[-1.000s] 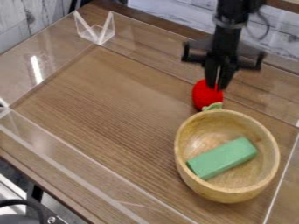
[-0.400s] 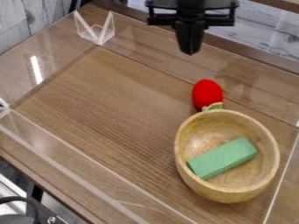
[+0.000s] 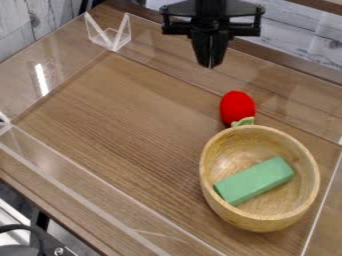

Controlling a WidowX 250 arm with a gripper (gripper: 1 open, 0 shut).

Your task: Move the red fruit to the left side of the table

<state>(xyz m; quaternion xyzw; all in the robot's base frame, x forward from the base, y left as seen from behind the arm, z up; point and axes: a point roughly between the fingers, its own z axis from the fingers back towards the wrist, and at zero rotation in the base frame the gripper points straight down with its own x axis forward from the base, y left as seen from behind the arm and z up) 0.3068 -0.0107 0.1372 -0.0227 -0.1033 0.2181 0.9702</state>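
Observation:
The red fruit (image 3: 238,106), a small toy strawberry, lies on the table (image 3: 120,120) right of centre, touching the far rim of the wooden bowl (image 3: 261,176). My gripper (image 3: 210,62) hangs pointing down, up in the air behind and to the left of the fruit, well apart from it. Nothing is between its dark fingers. They taper to a narrow tip, and I cannot make out whether a gap stands between them.
A green rectangular block (image 3: 254,181) lies inside the bowl at the front right. Low clear acrylic walls (image 3: 40,72) edge the tabletop, with a clear folded stand (image 3: 107,32) at the far left corner. Brown wood stretches left of the fruit.
My gripper was down around the fruit a second ago. It has since risen and shifted left and back without it. The fruit stays beside the bowl.

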